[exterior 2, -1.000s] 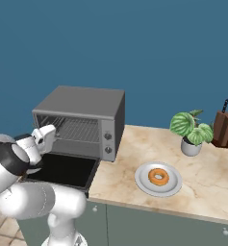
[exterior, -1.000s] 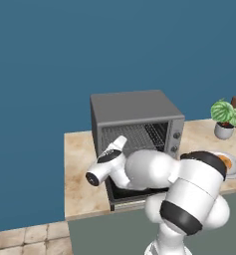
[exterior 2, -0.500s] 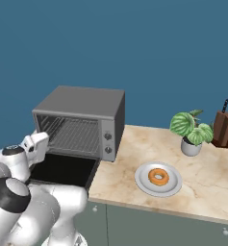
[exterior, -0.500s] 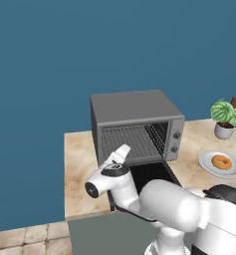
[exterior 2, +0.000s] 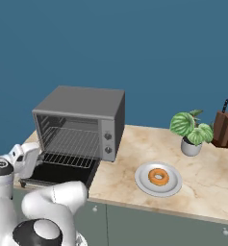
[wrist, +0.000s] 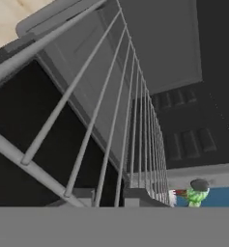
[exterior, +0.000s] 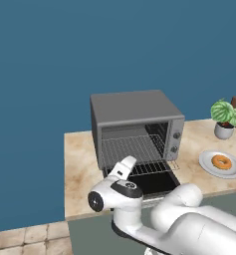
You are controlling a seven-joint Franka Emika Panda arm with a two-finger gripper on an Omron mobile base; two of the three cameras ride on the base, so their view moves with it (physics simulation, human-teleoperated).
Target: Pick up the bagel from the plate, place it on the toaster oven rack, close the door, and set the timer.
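Bagel (exterior 2: 158,177) on plate (exterior 2: 143,182), untouched.

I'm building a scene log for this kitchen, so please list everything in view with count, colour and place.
toaster oven: 1, grey, on the counter's left part, cavity open
door: 1, dark glass, folded down flat in front of the cavity
rack: 1, silver-grey wires, pulled partly out over the door
knobs: 2 visible, grey, on the oven's right-hand panel
plate: 1, light grey, on the counter right of the oven
bagel: 1, orange-brown, on the plate
potted plant: 1, green in a white pot, behind the plate
knife block: 1, brown, far right
counter: 1, beige marble
gripper: 1, white, by the door's left front corner
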